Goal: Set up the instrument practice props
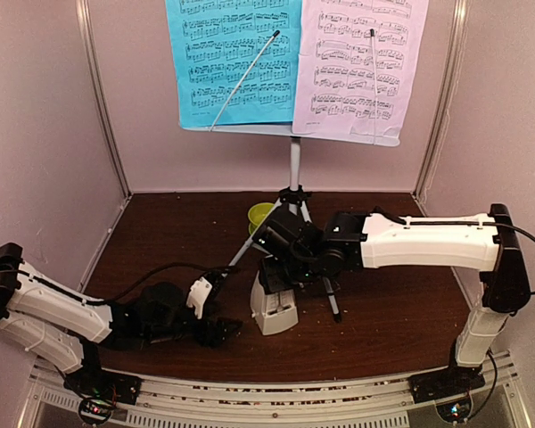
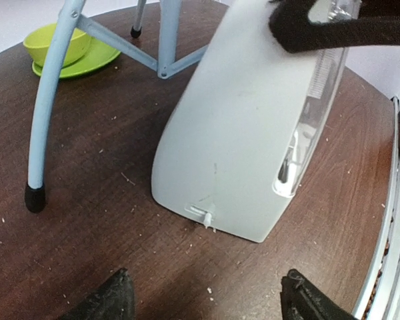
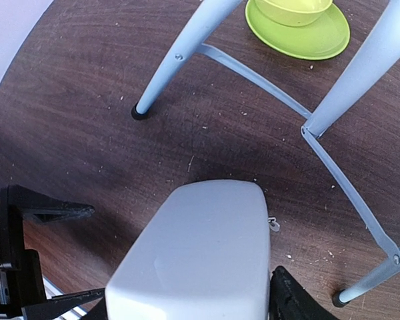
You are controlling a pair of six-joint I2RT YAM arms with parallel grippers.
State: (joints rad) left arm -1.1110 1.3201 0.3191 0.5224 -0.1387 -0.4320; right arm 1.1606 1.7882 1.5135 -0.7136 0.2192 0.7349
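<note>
Stretching level, right arm (image 1: 428,241) jaws clasp metronome (image 1: 274,312), left arm (image 1: 62,312) low, jaws wide, empty.

The scene is lit evenly from above. The blue music sheet (image 1: 232,62) and the pink music sheet (image 1: 361,67) are rendered bright and sharp in the top view, while the dark table (image 1: 160,241) is left dim. A soft shadow is cast left of the metronome (image 3: 200,253). Glare is caught on its clear cover (image 2: 313,107). The tripod legs (image 2: 50,100) are bowed by wide-angle distortion.
</note>
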